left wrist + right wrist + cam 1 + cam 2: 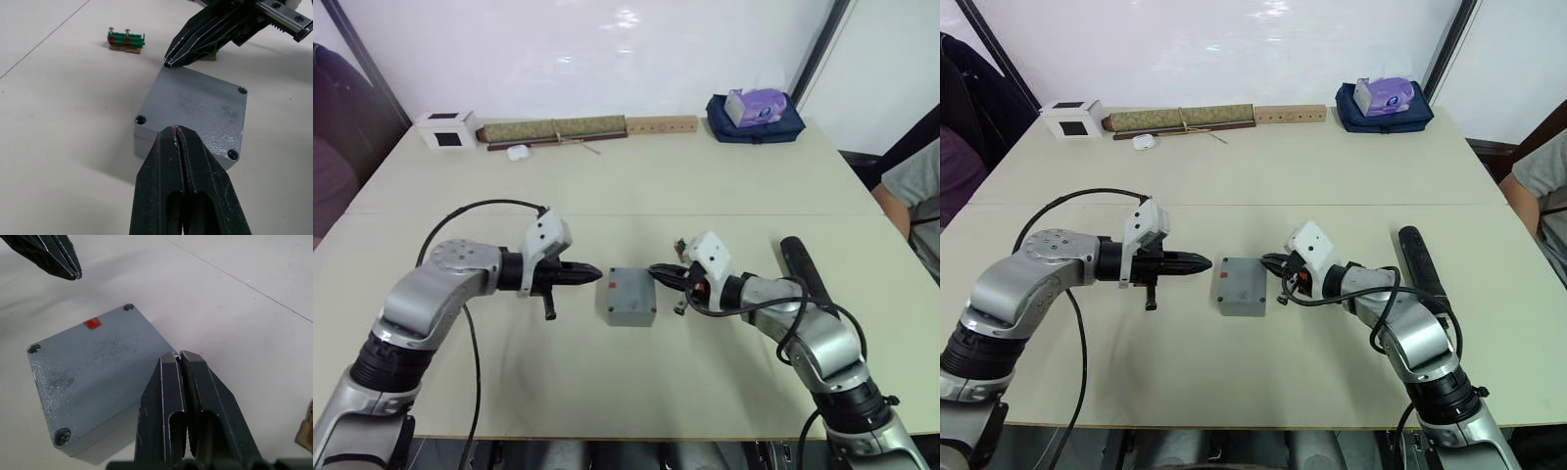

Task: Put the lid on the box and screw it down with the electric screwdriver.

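Grey lid (195, 110) caps the box (628, 297); closed fingers (186, 161) flank opposite edges.

box (628, 305) interior under lid (195, 110)

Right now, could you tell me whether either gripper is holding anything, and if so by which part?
Nothing is held. The left gripper and right gripper are both shut on nothing, tips at opposite sides of the lid resting on the box.

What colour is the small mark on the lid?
Red, on the grey lid; the right wrist view shows it best.
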`<act>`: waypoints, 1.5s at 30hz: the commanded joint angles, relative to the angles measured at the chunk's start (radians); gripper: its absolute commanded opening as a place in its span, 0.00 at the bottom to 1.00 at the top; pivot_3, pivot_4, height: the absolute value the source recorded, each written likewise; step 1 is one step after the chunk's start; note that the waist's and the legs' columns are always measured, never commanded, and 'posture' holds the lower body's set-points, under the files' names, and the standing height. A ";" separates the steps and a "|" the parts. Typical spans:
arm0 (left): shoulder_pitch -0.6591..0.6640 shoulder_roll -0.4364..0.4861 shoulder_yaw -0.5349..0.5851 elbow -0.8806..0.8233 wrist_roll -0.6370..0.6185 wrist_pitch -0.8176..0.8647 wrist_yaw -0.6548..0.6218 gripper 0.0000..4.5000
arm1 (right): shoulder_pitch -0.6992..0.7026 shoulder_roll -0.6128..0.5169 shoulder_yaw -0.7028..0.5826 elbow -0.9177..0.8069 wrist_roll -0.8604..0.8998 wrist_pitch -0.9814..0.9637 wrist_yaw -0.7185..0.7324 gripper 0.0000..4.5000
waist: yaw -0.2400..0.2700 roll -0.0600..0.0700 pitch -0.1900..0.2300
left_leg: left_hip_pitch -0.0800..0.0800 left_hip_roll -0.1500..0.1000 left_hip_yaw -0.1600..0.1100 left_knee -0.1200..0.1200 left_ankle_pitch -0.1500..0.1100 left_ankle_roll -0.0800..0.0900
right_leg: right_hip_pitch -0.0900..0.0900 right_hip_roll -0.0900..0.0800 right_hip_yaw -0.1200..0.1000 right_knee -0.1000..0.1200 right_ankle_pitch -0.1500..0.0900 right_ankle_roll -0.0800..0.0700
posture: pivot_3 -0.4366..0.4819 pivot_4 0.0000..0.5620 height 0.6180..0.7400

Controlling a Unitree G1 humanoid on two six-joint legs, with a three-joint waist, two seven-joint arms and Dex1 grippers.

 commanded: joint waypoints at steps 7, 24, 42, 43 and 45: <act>-0.016 -0.005 0.010 -0.045 -0.031 0.006 -0.011 0.00 | 0.010 -0.034 -0.080 -0.028 0.022 0.028 0.005 0.78 | 0.000 0.000 0.000 | 0.000 0.000 0.000 0.000 0.000 0.000 | 0.000 0.000 0.000 0.000 0.000 0.000 | 0.48 0.27 1.00; -0.145 -0.063 -0.064 -0.042 -0.075 -0.107 -0.159 0.00 | -0.257 -0.538 -0.522 0.130 0.367 0.778 0.009 0.99 | -0.001 0.001 0.001 | 0.000 0.000 0.001 -0.003 0.000 0.000 | 0.000 -0.001 0.000 -0.004 0.000 -0.001 | 0.48 0.27 1.00; -0.090 -0.143 -0.137 -0.132 -0.019 -0.116 -0.082 0.00 | -0.273 -0.817 0.002 0.453 0.282 0.833 0.261 0.99 | -0.002 0.003 0.002 | 0.000 0.000 0.005 -0.005 -0.001 0.002 | -0.002 0.000 0.003 -0.006 0.000 0.000 | 0.48 0.27 1.00; -0.083 -0.140 -0.130 -0.138 -0.022 -0.107 -0.075 0.00 | -0.290 -0.804 0.012 0.474 0.274 0.835 0.263 0.99 | -0.001 0.003 0.002 | 0.000 0.000 0.004 -0.005 -0.001 0.002 | -0.002 0.000 0.003 -0.006 0.000 0.000 | 0.48 0.27 1.00; -0.071 -0.134 -0.118 -0.152 -0.029 -0.088 -0.057 0.00 | -0.311 -0.788 0.037 0.507 0.251 0.814 0.273 0.99 | -0.001 0.003 0.002 | 0.000 0.000 0.004 -0.005 -0.001 0.002 | -0.002 0.000 0.003 -0.006 0.000 0.000 | 0.48 0.27 1.00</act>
